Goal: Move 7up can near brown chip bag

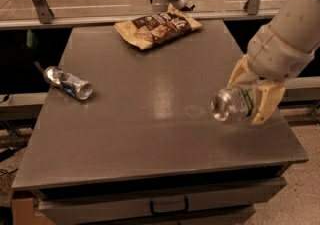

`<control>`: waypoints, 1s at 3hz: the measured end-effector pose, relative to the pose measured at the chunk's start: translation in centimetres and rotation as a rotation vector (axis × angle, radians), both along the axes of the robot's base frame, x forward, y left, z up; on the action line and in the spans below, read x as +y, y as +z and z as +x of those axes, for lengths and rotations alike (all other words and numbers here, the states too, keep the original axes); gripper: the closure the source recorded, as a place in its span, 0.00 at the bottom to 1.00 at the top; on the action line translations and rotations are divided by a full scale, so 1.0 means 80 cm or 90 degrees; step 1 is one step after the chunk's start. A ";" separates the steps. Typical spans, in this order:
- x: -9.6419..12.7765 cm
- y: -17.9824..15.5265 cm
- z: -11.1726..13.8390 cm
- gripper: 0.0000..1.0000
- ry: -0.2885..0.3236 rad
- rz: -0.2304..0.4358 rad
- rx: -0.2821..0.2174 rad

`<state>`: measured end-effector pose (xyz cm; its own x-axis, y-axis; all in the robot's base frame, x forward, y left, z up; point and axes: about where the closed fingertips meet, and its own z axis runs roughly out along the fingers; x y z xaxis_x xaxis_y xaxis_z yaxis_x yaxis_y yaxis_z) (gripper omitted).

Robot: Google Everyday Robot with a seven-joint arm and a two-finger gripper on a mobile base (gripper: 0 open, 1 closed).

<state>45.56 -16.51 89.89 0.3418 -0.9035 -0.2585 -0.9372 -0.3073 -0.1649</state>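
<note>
While the gripper pinches the 7up can at the near right, well apart from the far brown chip bag, grasping looks done; carrying and placing are left.

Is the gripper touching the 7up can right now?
Touching. The camera view shows the gripper with its tan fingers pressed against both sides of the 7up can, at the table's right side.

One camera looks steeply down from above the near edge of the bench, facing its far side, close enough that the bench nearly fills the view; likely head-mounted, though that is unsure. The tool, clamped round the 7up can, sits at near right.
</note>
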 end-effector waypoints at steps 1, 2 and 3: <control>-0.015 0.050 0.019 1.00 -0.037 0.019 -0.049; -0.015 0.050 0.019 1.00 -0.037 0.019 -0.050; -0.021 0.062 0.050 1.00 -0.063 0.012 -0.111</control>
<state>49.58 -18.23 94.86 0.2933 -0.9302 -0.2206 -0.9192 -0.2110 -0.3325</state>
